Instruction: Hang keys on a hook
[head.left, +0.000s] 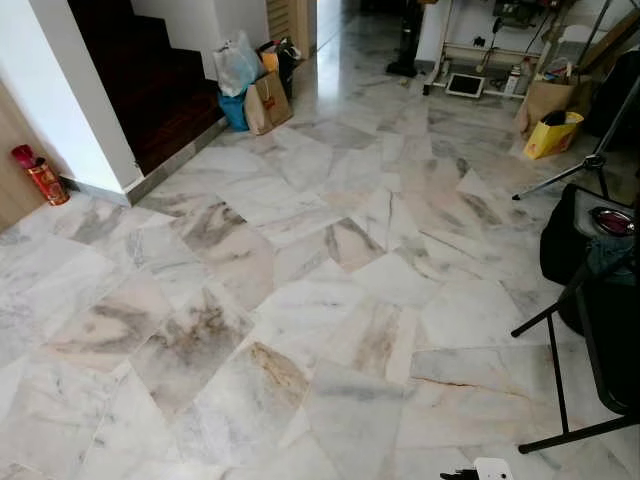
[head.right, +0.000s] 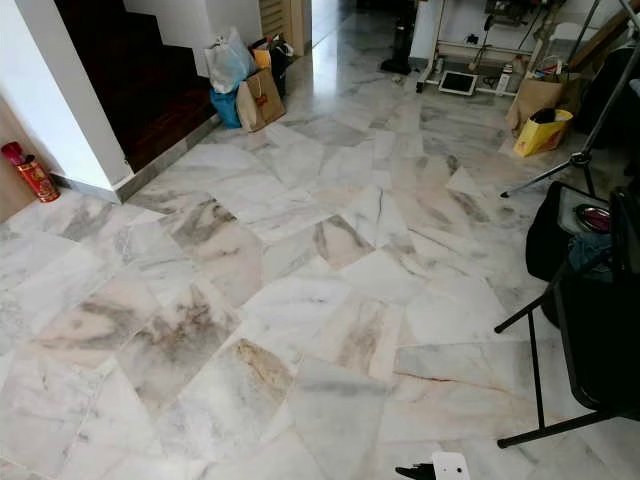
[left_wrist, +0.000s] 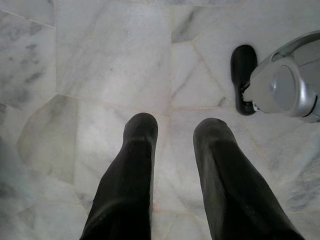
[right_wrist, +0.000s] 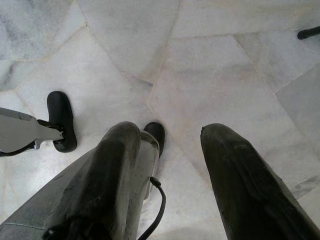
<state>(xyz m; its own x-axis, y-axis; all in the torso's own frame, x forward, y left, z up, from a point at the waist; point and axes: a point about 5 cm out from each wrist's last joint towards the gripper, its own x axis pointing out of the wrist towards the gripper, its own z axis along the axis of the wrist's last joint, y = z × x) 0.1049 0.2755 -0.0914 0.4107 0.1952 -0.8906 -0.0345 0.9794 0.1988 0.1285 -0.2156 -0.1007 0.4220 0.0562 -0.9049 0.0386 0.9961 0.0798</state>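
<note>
Head views: sharp, evenly lit. Glare streak on marble floor (head.left: 330, 80) at far doorway. Staircase recess (head.left: 140, 70) dark, little detail. Wrist views: soft diffuse light, faint shadows; near black fingers (left_wrist: 132, 190) slightly out of focus.

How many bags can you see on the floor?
About 6, maybe more hidden. By the stairs: a clear plastic bag, a blue bag, a brown paper bag and a dark bag. A brown paper bag and a yellow bag sit far right.
</note>
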